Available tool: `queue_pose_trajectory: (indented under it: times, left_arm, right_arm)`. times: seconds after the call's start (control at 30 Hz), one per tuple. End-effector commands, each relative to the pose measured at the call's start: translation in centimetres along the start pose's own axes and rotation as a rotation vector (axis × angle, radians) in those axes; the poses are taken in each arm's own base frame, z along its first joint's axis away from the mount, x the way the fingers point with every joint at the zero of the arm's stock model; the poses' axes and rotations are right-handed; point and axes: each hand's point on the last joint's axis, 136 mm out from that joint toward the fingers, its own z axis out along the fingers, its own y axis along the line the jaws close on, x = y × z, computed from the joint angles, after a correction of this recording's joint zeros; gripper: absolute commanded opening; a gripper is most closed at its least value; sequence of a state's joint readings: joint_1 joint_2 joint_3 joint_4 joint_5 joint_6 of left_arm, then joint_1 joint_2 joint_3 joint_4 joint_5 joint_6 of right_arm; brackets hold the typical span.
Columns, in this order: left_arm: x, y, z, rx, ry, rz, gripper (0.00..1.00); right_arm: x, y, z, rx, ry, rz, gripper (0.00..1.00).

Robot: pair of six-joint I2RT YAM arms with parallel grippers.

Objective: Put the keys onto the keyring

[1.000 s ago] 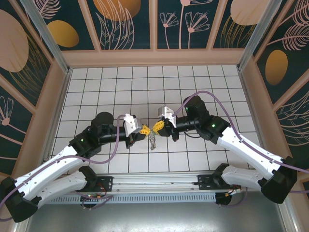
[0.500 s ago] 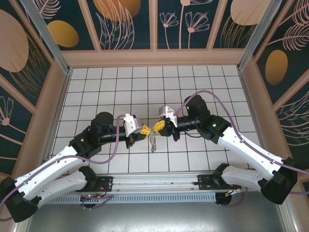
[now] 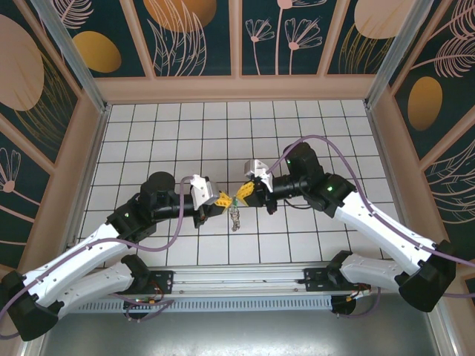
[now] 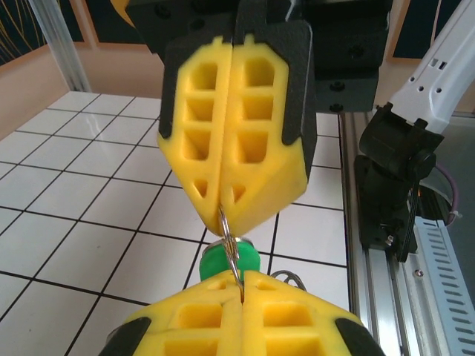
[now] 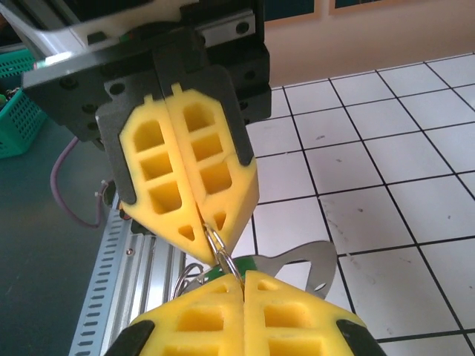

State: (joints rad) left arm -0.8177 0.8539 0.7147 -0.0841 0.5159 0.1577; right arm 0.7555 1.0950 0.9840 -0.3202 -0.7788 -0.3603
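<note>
Jaws on both arms are clamped tight: the left gripper (image 3: pixel 220 199) and right gripper (image 3: pixel 242 194) meet tip to tip over mid-table (image 3: pixel 297 119), each pinching the keyring (image 4: pixel 228 239), with the green-headed key (image 4: pixel 215 261) dangling just beneath.

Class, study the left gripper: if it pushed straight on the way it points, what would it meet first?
The right gripper. The left gripper faces it tip to tip, both shut on one thin metal ring, so the gap looks very small. The green-headed key hangs lower, off that line.
</note>
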Motion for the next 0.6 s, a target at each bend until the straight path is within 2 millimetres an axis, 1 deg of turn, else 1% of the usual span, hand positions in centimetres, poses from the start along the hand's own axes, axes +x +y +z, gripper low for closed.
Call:
queue_pose_trajectory:
  times: [0.0, 0.17, 0.3, 0.43, 0.57]
  left_arm:
    - [-0.8, -1.1, -0.1, 0.058, -0.014, 0.029, 0.00]
    - [-0.9, -1.0, -0.1, 0.054, -0.011, 0.029, 0.00]
    - [-0.9, -1.1, -0.1, 0.055, -0.011, 0.030, 0.00]
    - [-1.1, -1.2, -0.2, 0.061, -0.020, 0.031, 0.00]
    - [-1.0, -1.0, -0.2, 0.047, -0.009, 0.030, 0.00]
  right_arm:
    - [-2.9, -0.6, -0.8, 0.033, -0.059, -0.048, 0.00]
    - [-2.8, -0.2, -0.7, 0.010, -0.057, -0.050, 0.00]
    - [-2.2, -0.2, -0.3, 0.004, -0.030, -0.040, 0.00]
    - [-1.7, -0.5, -0.4, 0.045, -0.008, -0.058, 0.00]
    - [-1.2, -0.5, -0.5, 0.075, 0.033, -0.061, 0.00]
